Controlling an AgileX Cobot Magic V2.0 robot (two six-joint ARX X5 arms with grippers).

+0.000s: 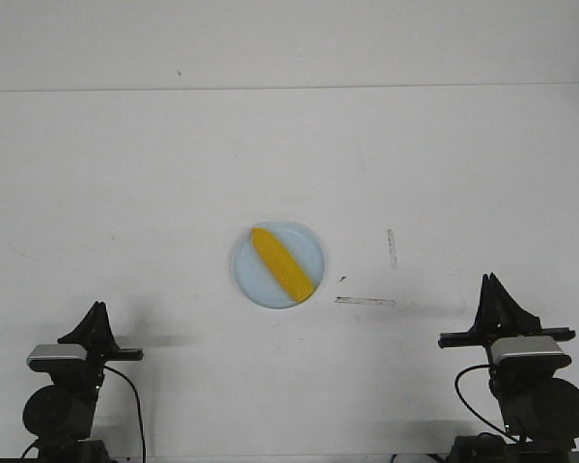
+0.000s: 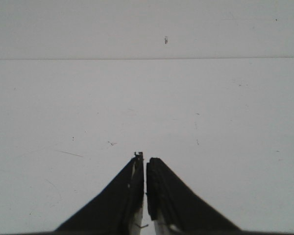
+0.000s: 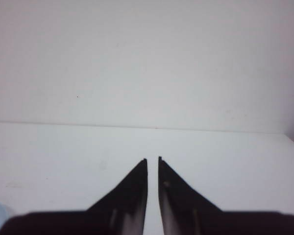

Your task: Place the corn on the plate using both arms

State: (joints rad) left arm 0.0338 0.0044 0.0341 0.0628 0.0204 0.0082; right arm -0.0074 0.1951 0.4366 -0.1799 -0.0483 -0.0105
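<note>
Corn (image 1: 282,264) on plate (image 1: 247,276); seemingly no writing

Bright, even light washes the white table (image 1: 174,174) with faint soft shadows; the right wrist view is blurred.

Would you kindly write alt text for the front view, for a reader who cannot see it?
A yellow corn lies diagonally on a pale blue plate at the middle of a white table. The robot's left hand and right hand sit at the near corners, both empty, closed or nearly so, and well apart from the plate.
</note>
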